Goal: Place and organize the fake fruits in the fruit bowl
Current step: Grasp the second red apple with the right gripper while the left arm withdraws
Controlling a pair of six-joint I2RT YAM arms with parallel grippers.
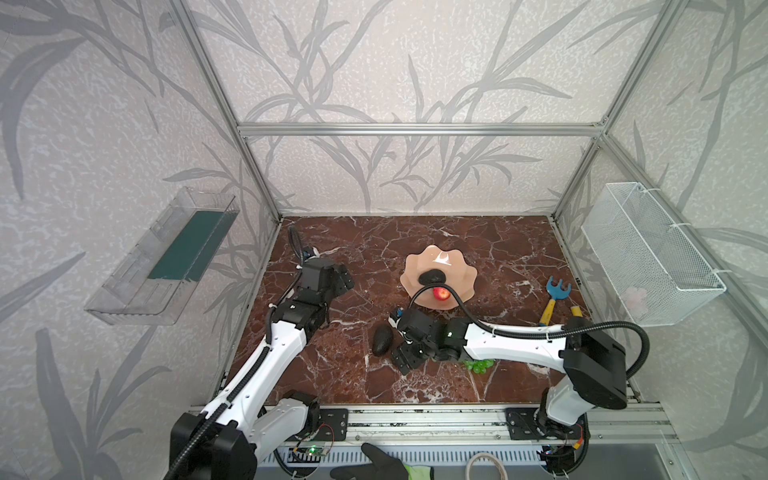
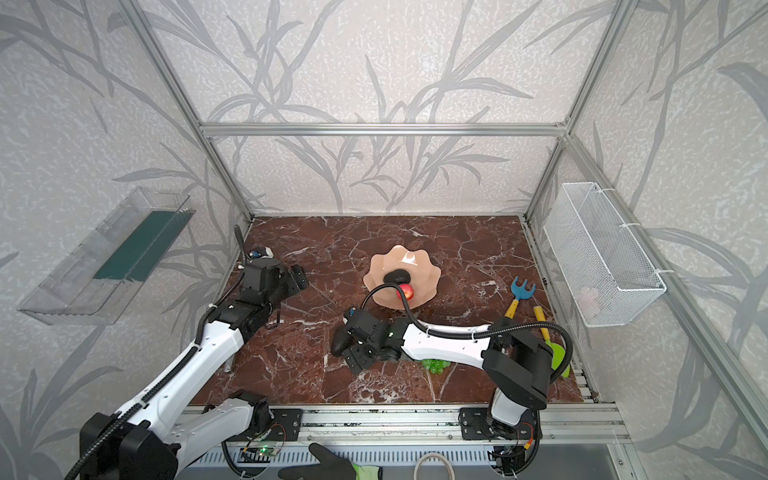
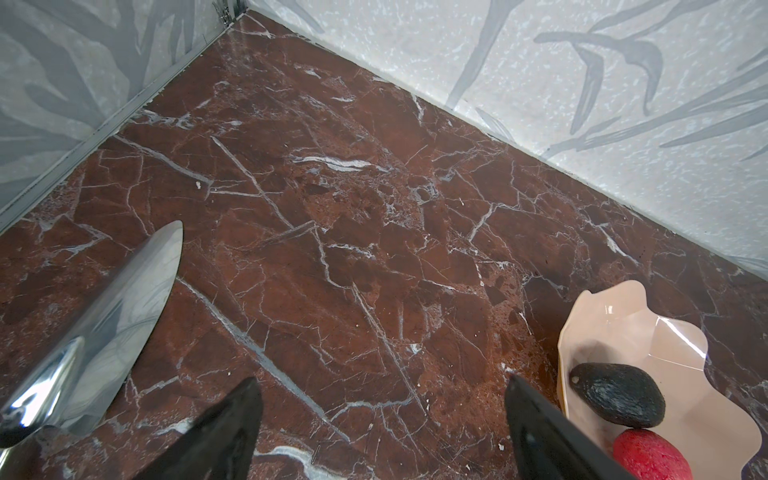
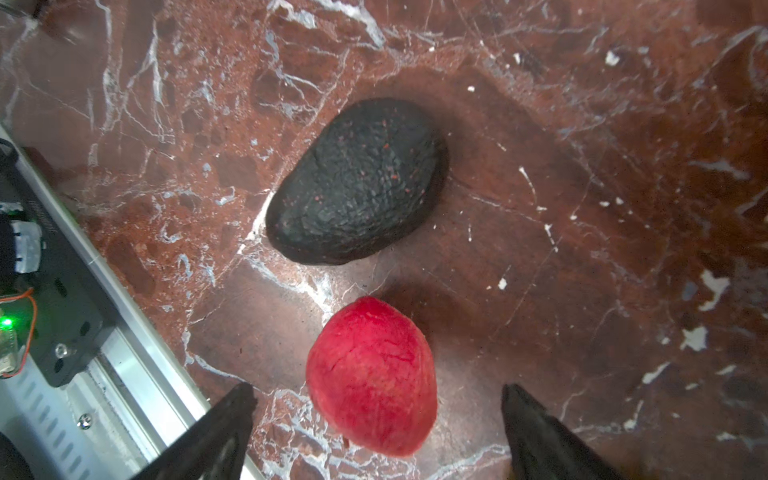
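Dark egg-shaped avocado (image 1: pixel 382 340) lay on red marble table (image 1: pixel 332 374), long axis approx. front-to-back, small red apple (image 4: pixel 372 376) just beside it. Right jaws were apart, the apple betw. them, untouched. Left jaws were apart, empty. Second avocado (image 1: pixel 432 276), lying crosswise, and second apple (image 1: pixel 441 293) were in peach-pink scalloped bowl (image 1: pixel 457 268).

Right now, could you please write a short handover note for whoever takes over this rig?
Left gripper: open and empty, over bare table, to the left of the fruit bowl and apart from it.
Right gripper: open and low over the table apple, gripping nothing. The table avocado lies just beyond it.
Done: the bowl avocado and the bowl apple lie in the fruit bowl.
Left to do: the table apple, the table avocado and the grapes, which are partly hidden under the right arm, go into the bowl.
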